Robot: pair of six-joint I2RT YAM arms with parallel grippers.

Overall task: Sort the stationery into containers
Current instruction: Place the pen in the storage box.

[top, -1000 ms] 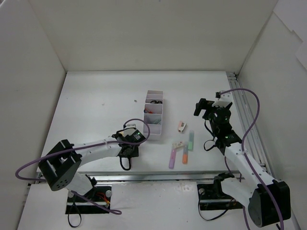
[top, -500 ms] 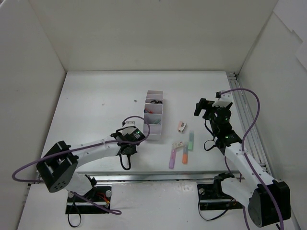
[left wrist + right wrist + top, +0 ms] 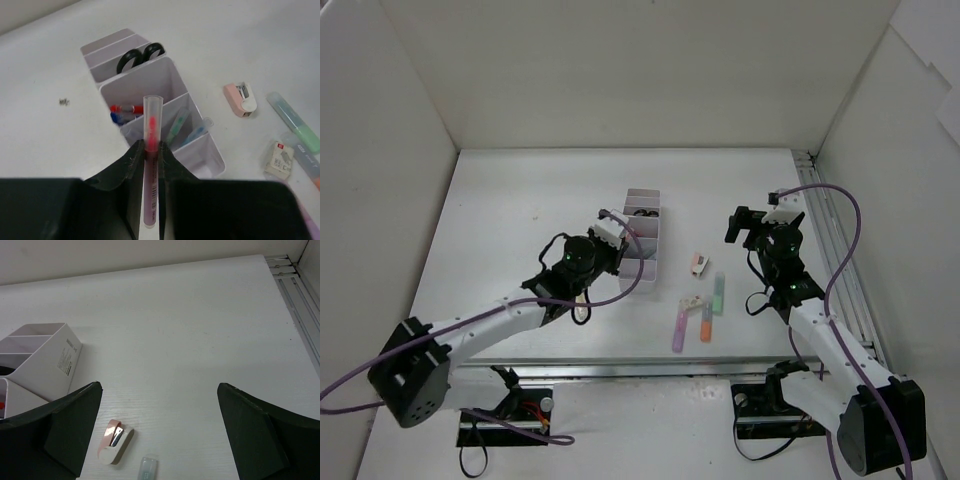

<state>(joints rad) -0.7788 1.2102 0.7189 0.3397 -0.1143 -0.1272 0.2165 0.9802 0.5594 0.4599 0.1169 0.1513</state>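
The white organiser tray (image 3: 639, 286) stands mid-table with six compartments in a row. My left gripper (image 3: 610, 232) is shut on a clear-capped pen with a pink-red tip (image 3: 151, 135), held above the tray's near end (image 3: 204, 159). Black scissors handles (image 3: 141, 54) sit in the third compartment from the far end, red and blue pens (image 3: 124, 110) in the fourth, green and blue pens (image 3: 186, 129) in the fifth. My right gripper (image 3: 750, 225) is open and empty above the table, right of the tray; between its jaws (image 3: 160, 405) bare table shows.
Right of the tray lie a pink-white stapler (image 3: 699, 263), a green highlighter (image 3: 718, 293), an orange highlighter (image 3: 705, 322), a purple highlighter (image 3: 678, 328) and a small white eraser (image 3: 691, 301). A metal rail (image 3: 825, 235) runs along the right edge.
My left gripper has risen from the table in front of the tray and moved back and right, over the tray's left side, carrying the pen. The right arm has not moved.
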